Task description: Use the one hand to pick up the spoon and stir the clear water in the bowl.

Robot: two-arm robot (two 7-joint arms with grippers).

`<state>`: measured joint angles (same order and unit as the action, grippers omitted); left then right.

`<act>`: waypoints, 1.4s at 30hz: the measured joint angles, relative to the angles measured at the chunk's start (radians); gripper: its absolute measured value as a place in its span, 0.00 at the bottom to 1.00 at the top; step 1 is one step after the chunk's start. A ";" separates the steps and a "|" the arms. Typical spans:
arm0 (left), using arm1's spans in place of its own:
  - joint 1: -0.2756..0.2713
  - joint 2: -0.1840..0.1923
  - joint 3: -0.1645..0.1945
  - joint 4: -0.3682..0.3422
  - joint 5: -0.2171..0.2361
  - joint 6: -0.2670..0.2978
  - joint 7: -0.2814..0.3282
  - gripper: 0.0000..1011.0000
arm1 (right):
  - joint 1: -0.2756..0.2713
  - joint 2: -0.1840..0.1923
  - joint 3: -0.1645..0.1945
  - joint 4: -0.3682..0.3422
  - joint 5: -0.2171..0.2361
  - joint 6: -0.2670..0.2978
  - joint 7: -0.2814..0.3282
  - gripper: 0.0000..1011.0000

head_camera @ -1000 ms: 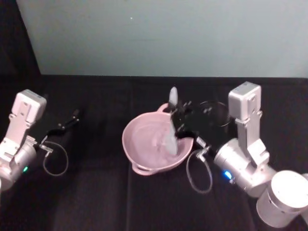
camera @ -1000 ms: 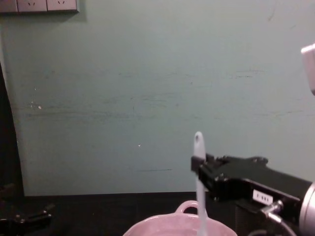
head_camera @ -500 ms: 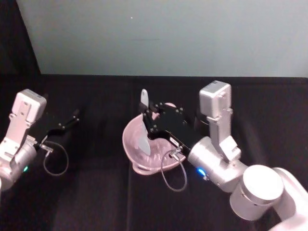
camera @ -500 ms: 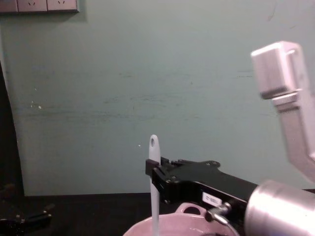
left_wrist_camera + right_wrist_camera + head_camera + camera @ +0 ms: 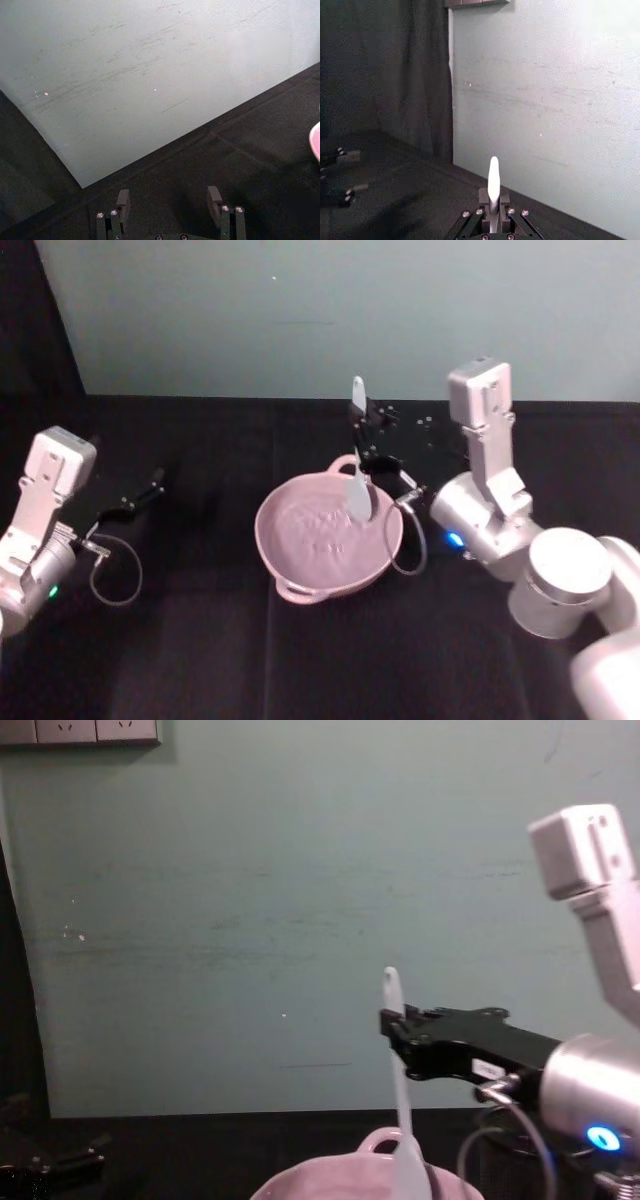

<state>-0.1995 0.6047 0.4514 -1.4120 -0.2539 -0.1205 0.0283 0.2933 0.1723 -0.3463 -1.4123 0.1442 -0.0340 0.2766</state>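
My right gripper [image 5: 366,444] is clamped on the slim handle of the spoon [image 5: 358,498], pinching it below the hole near its tip. The spoon hangs nearly upright with its broad head down inside the bowl [image 5: 280,502], close to the far right rim. The water [image 5: 318,532] shows as faint ripples, and I cannot tell whether the head is properly under it. My worry is that rim. A stroke swept wide to the right would knock the head against the wall, shove the bowl across the black table [image 5: 200,640], or twist the handle in the flat jaws. A fast stroke could slop water over. My left gripper [image 5: 152,485] sits parked far left, fingers apart and empty.
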 joint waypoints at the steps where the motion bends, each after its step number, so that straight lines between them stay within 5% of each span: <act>1: 0.000 0.000 0.000 0.000 0.000 0.000 0.000 1.00 | -0.017 0.016 0.007 -0.028 0.009 0.019 0.010 0.11; 9: 0.000 0.000 0.000 0.000 0.000 0.000 0.000 1.00 | -0.136 0.079 0.018 -0.188 0.086 0.100 0.068 0.11; 16: 0.000 0.000 0.000 0.000 0.000 0.000 0.000 1.00 | -0.183 0.091 -0.035 -0.247 0.124 0.125 0.102 0.11; 21: 0.000 0.000 0.000 0.000 0.000 0.000 0.000 1.00 | -0.149 0.065 -0.083 -0.217 0.123 0.111 0.104 0.11; 28: 0.000 0.000 0.000 0.000 0.000 0.000 0.000 1.00 | -0.066 0.008 -0.105 -0.102 0.104 0.067 0.067 0.11; 35: 0.000 0.000 0.000 0.000 0.000 0.000 0.000 1.00 | -0.005 -0.022 -0.076 0.006 0.075 -0.005 0.022 0.11; 42: 0.000 0.000 0.000 0.000 0.000 0.000 0.000 1.00 | -0.011 0.006 -0.030 0.003 0.060 -0.025 0.009 0.11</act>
<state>-0.1995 0.6047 0.4514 -1.4120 -0.2539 -0.1205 0.0283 0.2825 0.1784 -0.3761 -1.4089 0.2044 -0.0591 0.2856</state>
